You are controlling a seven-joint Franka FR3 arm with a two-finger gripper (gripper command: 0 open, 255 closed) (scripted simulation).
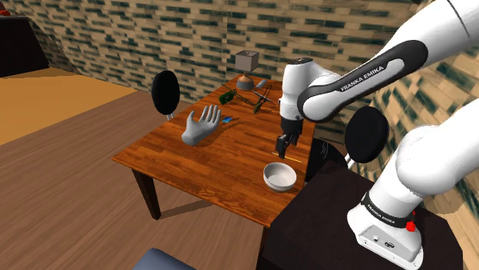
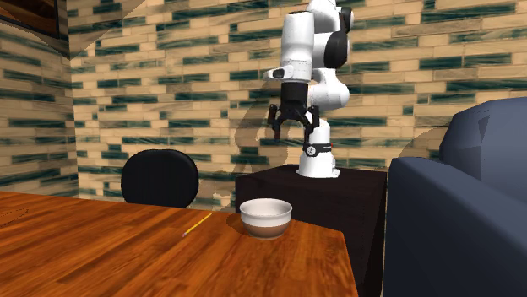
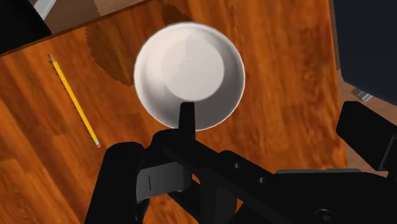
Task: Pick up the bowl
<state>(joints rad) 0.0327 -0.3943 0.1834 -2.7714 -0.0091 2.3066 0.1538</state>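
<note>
On the wooden table's [image 1: 222, 157] near corner, just beside the dark stand [image 1: 322, 222], a white bowl [image 1: 279, 177] sits upright under the black gripper [image 2: 293, 128], whose fingers hang apart and touch nothing, with a yellow pencil [image 3: 75, 100] near and a grey model hand [image 1: 201, 125] farther off.

The round white bowl [image 3: 189, 70] has a pale grey shade inside; the wooden table [image 3: 280, 83] is reddish brown with darker grain streaks; the thin pencil [image 3: 74, 100] is yellow with a pink end; the brick wall [image 2: 169, 76] mixes tan and dark green; the two-finger gripper [image 2: 293, 128] is all black; the sofa [image 2: 456, 219] is dark blue.
</note>
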